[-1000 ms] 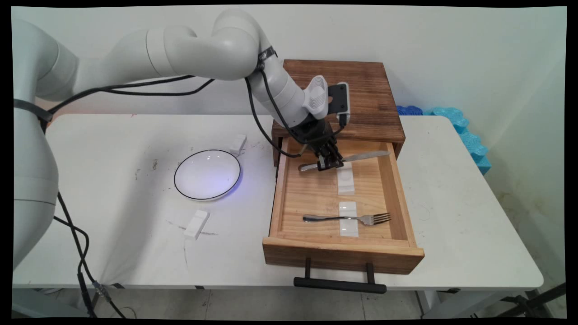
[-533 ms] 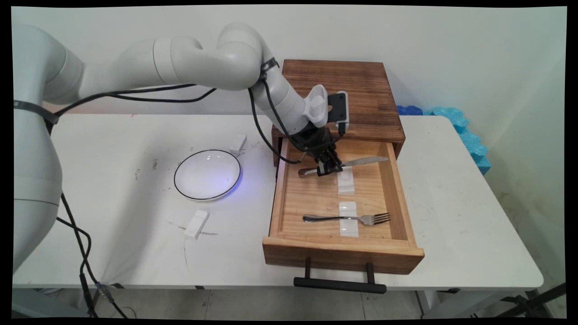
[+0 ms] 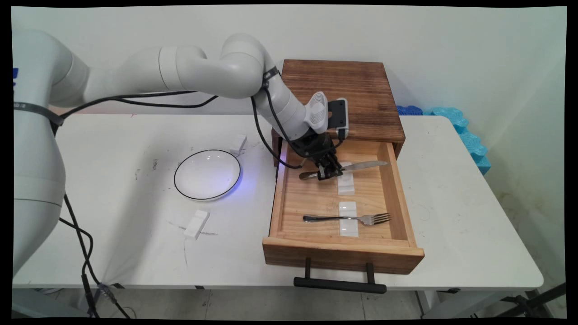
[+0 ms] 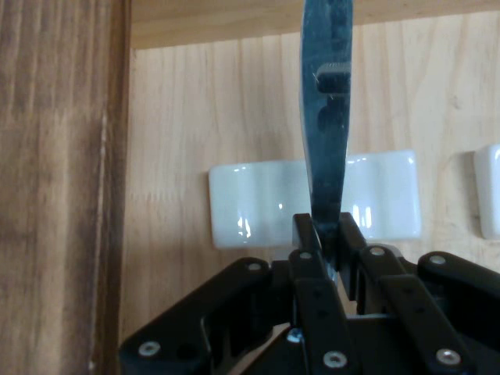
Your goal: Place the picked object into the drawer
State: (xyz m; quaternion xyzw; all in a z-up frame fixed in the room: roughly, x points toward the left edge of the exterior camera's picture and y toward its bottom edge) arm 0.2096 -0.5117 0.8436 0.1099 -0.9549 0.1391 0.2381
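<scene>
The black two-finger end effector [image 3: 329, 173] is clamped on a silver table knife [image 3: 361, 165], gripping it about where the handle meets the blade. The knife lies roughly level inside the open light wooden drawer [image 3: 408, 225], at its back, with the blade pointing toward the drawer's right wall. In the hand view the blade [image 4: 326, 117] runs straight up from between the closed fingers [image 4: 308, 234], directly over a white ceramic cutlery rest [image 4: 242, 203] on the drawer floor; whether knife and rest touch cannot be told. A second white rest [image 3: 348, 218] sits nearer the drawer's front, with a silver fork [image 3: 347, 219] laid across it, tines toward the right wall. The drawer is pulled out of a dark brown wooden cabinet [image 3: 352, 85] and has a black bar handle [image 3: 339, 284] at its front. Left of the drawer, on the white surface [image 3: 451, 189], stand a white black-rimmed bowl [image 3: 207, 174] and two small white blocks, one beyond the bowl [image 3: 238, 143] and one nearer the camera [image 3: 197, 224].
</scene>
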